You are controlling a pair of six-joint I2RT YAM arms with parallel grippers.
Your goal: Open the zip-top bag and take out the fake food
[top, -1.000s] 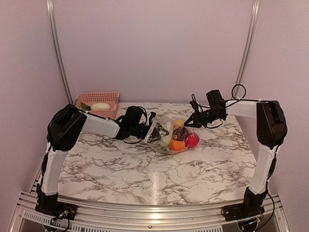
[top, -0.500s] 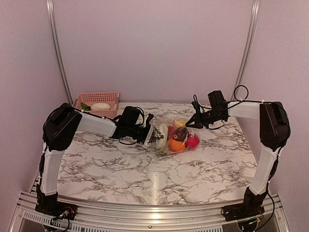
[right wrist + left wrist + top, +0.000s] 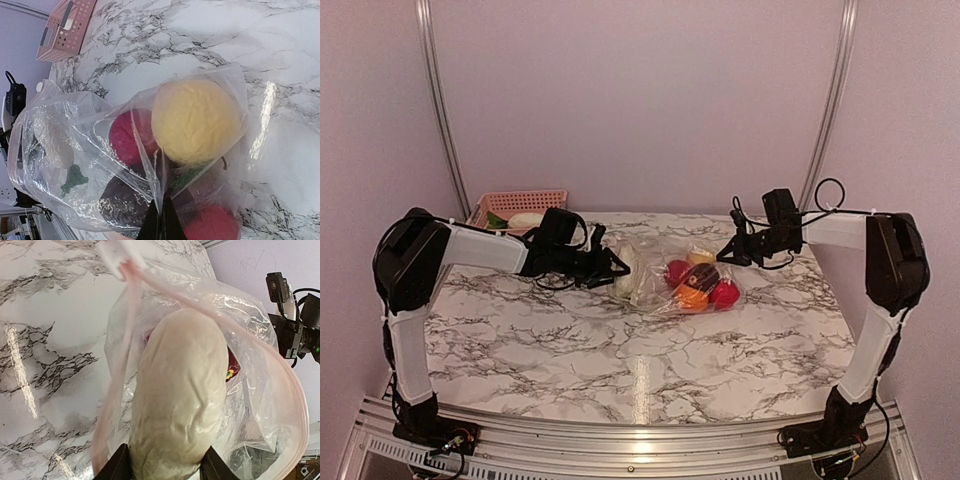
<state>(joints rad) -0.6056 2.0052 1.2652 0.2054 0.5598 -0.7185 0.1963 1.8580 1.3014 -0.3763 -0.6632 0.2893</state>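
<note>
Zip-top bag [image 3: 665, 275] lay mid-table [image 3: 620, 360], mouth open toward the left. Left tool [image 3: 167, 467] was clamped on white fake food [image 3: 177, 400] at the mouth. Right tool [image 3: 161, 222] pinched the bag's right-end plastic.

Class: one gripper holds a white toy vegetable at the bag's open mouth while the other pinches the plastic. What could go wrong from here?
1. The right gripper pinches only a thin fold of the transparent crinkly zip-top bag; it may slip or tear, letting the bag drag along.
2. The white oblong toy vegetable nearly fills the mouth, so the left gripper could snag it on the pink zip strip.
</note>
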